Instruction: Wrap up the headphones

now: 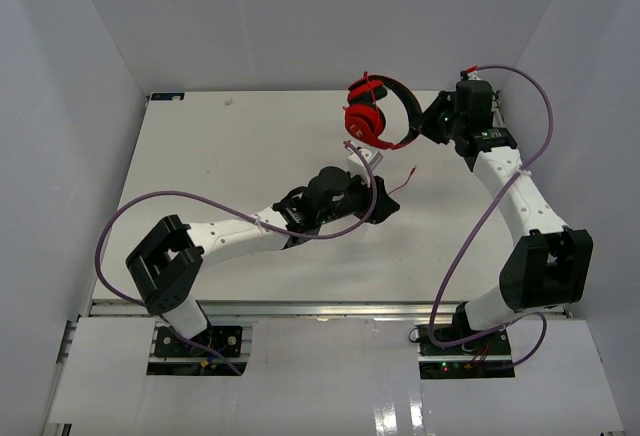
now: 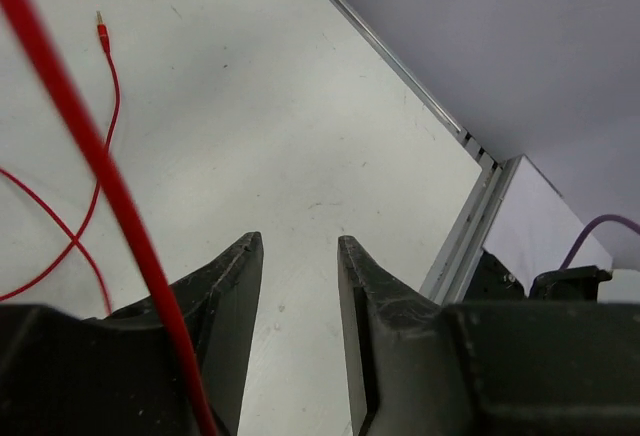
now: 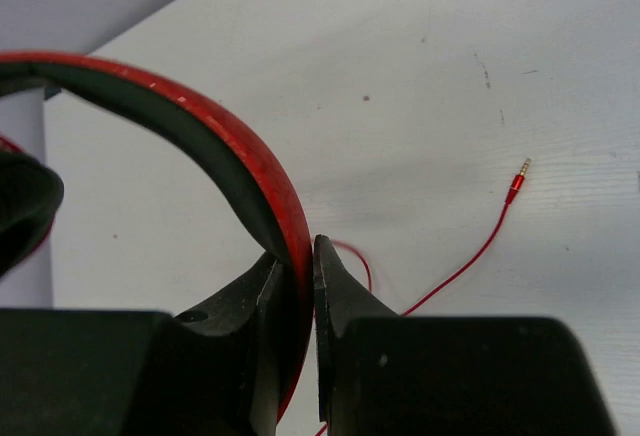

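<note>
The red headphones (image 1: 372, 113) with a black inner headband hang above the table at the back right. My right gripper (image 1: 428, 128) is shut on the headband (image 3: 225, 131), which sits between its jaws in the right wrist view (image 3: 298, 256). The thin red cable (image 1: 403, 180) trails down to the table, and its plug (image 3: 520, 178) lies loose on the surface. My left gripper (image 1: 388, 199) is open below the headphones. In the left wrist view (image 2: 298, 246) nothing is between its jaws. The cable (image 2: 95, 151) runs across the outside of the left finger, and the plug (image 2: 101, 28) lies beyond.
The white table (image 1: 230, 166) is enclosed by grey walls on three sides. A metal rail (image 2: 470, 221) runs along its near edge. Thick purple robot cables (image 1: 120, 221) loop beside each arm.
</note>
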You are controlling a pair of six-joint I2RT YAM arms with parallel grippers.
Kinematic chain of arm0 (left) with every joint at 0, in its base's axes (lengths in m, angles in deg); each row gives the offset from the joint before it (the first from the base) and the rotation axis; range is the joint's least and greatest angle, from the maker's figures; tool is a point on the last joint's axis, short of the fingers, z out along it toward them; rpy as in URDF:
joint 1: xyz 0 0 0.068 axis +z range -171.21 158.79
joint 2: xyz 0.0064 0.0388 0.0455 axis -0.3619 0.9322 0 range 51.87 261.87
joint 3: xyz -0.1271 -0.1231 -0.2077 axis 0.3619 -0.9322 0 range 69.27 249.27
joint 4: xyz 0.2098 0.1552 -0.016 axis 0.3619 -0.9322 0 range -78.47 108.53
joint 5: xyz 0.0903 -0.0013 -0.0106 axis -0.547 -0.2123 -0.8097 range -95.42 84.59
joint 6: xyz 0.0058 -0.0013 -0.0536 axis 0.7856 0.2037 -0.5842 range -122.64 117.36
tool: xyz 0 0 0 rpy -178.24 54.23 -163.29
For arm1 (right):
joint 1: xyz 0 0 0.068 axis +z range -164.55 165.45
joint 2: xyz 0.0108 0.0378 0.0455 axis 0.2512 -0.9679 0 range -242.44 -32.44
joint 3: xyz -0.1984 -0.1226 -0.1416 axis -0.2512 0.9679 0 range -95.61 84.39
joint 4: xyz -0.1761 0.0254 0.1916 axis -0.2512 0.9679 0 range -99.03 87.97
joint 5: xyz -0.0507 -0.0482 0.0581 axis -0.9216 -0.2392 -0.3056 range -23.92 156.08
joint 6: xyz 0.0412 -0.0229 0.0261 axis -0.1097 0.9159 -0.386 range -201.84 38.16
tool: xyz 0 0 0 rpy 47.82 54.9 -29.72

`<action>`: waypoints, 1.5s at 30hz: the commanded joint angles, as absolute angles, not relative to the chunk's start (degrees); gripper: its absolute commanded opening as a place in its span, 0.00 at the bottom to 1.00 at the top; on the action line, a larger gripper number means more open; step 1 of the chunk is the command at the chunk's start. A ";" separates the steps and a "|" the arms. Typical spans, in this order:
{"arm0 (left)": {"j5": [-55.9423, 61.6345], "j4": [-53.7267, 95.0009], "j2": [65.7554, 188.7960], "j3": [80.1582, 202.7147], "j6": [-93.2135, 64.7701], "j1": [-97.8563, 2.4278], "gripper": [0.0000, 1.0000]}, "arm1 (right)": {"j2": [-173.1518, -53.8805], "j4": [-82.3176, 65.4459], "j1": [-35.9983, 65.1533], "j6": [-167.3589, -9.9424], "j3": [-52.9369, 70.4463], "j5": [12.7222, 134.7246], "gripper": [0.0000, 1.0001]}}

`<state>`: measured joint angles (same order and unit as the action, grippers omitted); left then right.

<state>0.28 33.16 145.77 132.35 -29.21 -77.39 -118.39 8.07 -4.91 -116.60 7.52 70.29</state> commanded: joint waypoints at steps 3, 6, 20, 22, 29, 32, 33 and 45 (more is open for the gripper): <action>-1.70 41.32 143.27 128.72 -23.61 -79.24 0.57 | -113.12 2.20 -6.46 -124.75 3.39 76.56 0.08; -1.76 41.34 144.43 129.66 -22.67 -79.74 0.60 | -113.03 2.07 -6.53 -126.21 4.10 78.26 0.08; -1.71 46.06 149.29 130.21 -19.56 -80.01 0.33 | -112.94 0.45 -8.50 -130.82 4.59 85.40 0.08; -1.55 46.35 149.99 130.72 -18.80 -80.03 0.18 | -112.86 0.25 -8.89 -131.33 4.65 86.47 0.08; -2.34 49.92 149.22 127.29 -16.11 -80.33 0.02 | -112.61 -0.14 -10.70 -132.20 3.83 91.17 0.08; -2.22 53.04 148.17 124.05 -14.45 -80.29 0.03 | -112.42 -0.55 -11.68 -132.39 3.74 94.79 0.08; -1.91 53.58 147.93 123.44 -13.96 -80.36 0.05 | -112.42 -0.98 -11.97 -132.66 4.05 96.25 0.08; 4.86 55.01 150.42 123.41 -13.48 -80.37 0.39 | -112.36 -11.05 -13.85 -137.44 8.95 111.49 0.08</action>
<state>1.89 54.72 150.35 122.85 -14.40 -79.96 -114.72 -3.43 -13.47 -133.71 10.20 104.65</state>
